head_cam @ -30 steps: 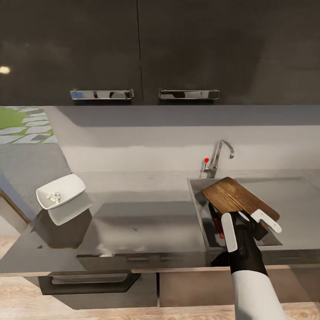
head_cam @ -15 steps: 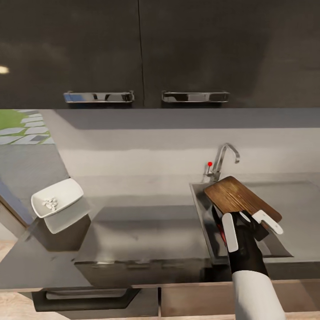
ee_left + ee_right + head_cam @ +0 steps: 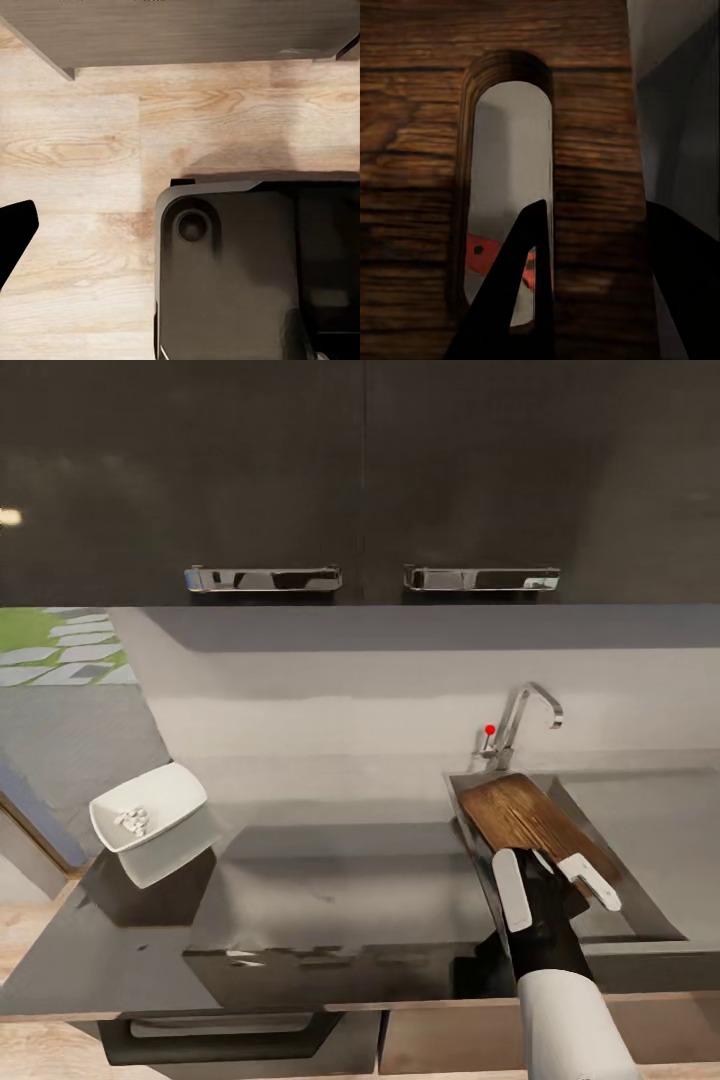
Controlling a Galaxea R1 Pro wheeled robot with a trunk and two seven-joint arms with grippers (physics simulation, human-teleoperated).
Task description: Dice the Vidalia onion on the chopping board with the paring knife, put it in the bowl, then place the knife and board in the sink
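At the left of the head view, the white bowl (image 3: 150, 818) sits on the grey countertop (image 3: 330, 880), close to its left end, with small white onion pieces (image 3: 131, 821) inside it. Along the top of the frame are dark wall cabinets (image 3: 360, 470) with two shiny handles (image 3: 263, 578). To the right of the middle, the chrome tap (image 3: 528, 718) and its red-tipped lever (image 3: 490, 731) stand at the back of the sink (image 3: 640, 905). The chopping board (image 3: 533, 826) leans tilted in the sink basin, lower right of the frame. The right gripper (image 3: 556, 884) is pinching the near end of the board, with one dark finger (image 3: 514, 890) through its oval hole and the other outside its edge. In the right wrist view, the wood board (image 3: 412, 150) is very close, one dark finger (image 3: 517, 300) pokes through its oval hole, and the red knife handle (image 3: 484, 255) shows through the hole, down in the sink. The left wrist view looks down at the wooden floor (image 3: 82, 157) and the robot's dark base (image 3: 247, 270); I cannot tell if the left gripper is open or closed.
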